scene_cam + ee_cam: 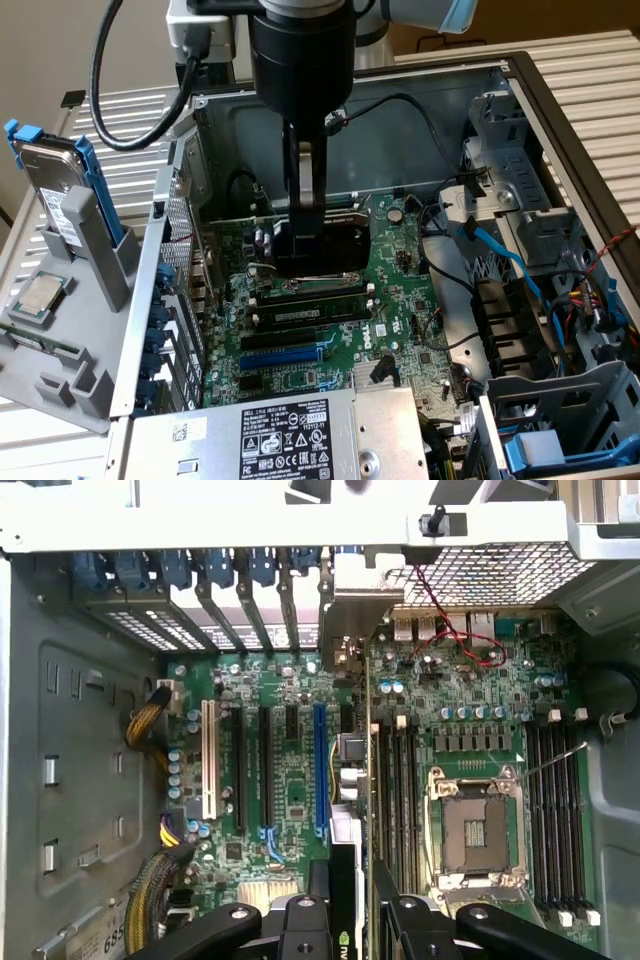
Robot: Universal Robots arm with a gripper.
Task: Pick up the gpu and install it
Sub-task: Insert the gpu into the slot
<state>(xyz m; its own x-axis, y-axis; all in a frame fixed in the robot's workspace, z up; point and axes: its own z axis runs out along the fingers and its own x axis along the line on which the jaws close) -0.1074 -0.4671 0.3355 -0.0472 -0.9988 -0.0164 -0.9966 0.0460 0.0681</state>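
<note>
Inside the open grey metal computer case (420, 90), the black two-finger gripper (303, 225) reaches straight down from the arm. Its fingers (300, 925) pinch the gpu (325, 250), a small card with a black rectangular shroud, one finger on each flat side. In the wrist view the gpu (343, 870) shows edge-on between the fingers, running alongside the long blue expansion slot (320, 770). It hangs low over the large green motherboard (400, 290); whether it touches a slot cannot be told. The square metal processor socket (470, 830) lies close beside it. A silver power supply with a black label (290, 435) sits at the near end. On the exterior view's left, a grey plastic stand (95, 240) holds a hard drive (50, 195). The case rests on a white slatted surface (585, 70).
</note>
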